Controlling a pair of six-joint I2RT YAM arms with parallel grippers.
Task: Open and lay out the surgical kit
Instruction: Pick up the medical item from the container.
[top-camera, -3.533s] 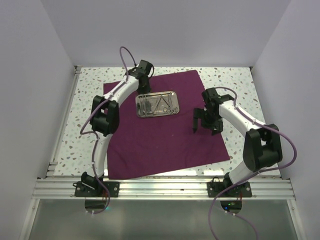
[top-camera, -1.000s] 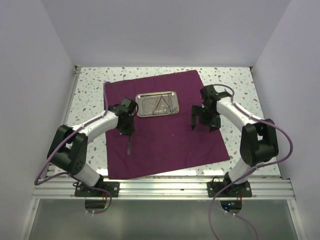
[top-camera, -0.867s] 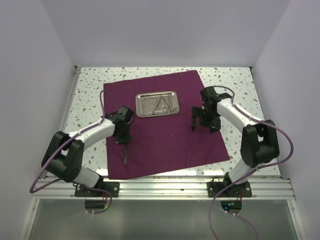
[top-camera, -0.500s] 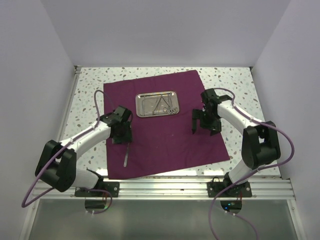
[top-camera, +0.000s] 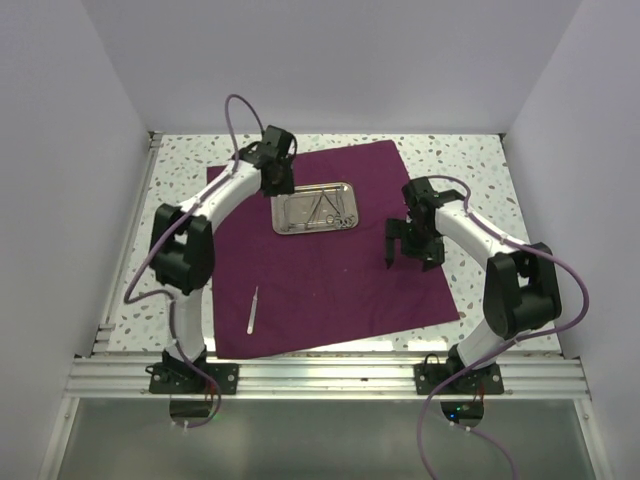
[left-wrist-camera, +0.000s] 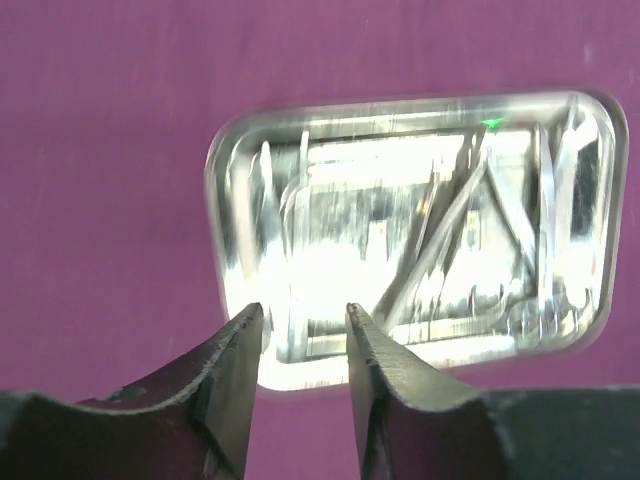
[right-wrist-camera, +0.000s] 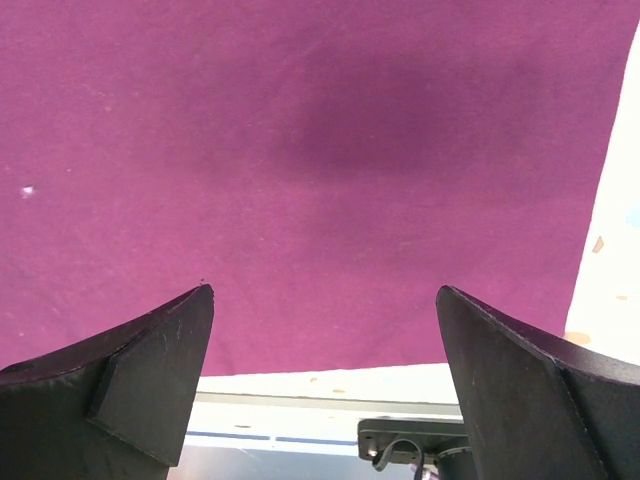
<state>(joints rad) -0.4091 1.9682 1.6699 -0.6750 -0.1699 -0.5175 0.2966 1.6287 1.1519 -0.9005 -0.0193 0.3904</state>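
Left pincer (left-wrist-camera: 300, 316) returned — tray (left-wrist-camera: 400, 101) just ahead.

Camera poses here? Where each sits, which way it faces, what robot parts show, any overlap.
Top external: high behind the robot, looking down on the purple cloth; left arm and right arm in full.
Left wrist: just over the steel tray, facing down at it; left gripper at bottom edge.
Right wrist: over the cloth, angled toward the table near edge; right gripper spread wide.
Shared: top and left wrist both show the tray.
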